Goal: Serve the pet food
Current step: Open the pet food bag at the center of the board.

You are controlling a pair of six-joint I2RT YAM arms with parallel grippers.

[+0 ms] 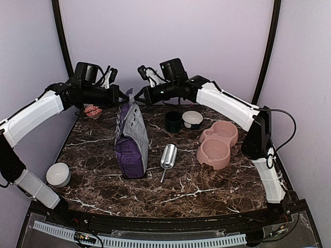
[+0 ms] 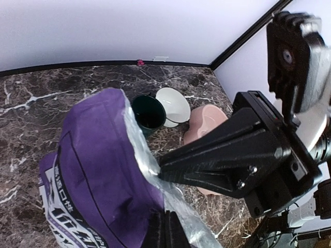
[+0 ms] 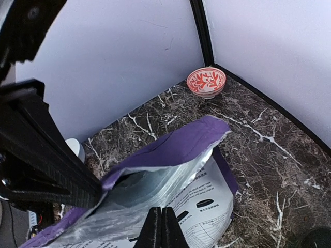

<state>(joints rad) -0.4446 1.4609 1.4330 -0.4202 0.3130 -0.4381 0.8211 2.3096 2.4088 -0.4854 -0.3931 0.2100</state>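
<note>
Left fingers [image 2: 156,232] and right fingers [image 3: 154,232] are each pinched together on opposite lips of the upright purple-and-grey foil bag [image 1: 131,139], probably to pull its mouth open. No reddish-brown kibble shows; presumably it is inside that bag. Pink plastic double bowl [image 1: 218,144] waits on the dark marble counter [image 1: 207,186].

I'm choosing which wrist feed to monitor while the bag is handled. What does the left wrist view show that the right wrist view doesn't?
Only the left wrist view: the white bowl, the pink double bowl, and the right hand pinching the purple bag.
Only the right wrist view: the red-patterned bowl by the back wall, and the left hand at the bag's mouth.
Both: the bag with its foil lining, the dark green cup, and the marble table. No kibble is visible in either.
</note>
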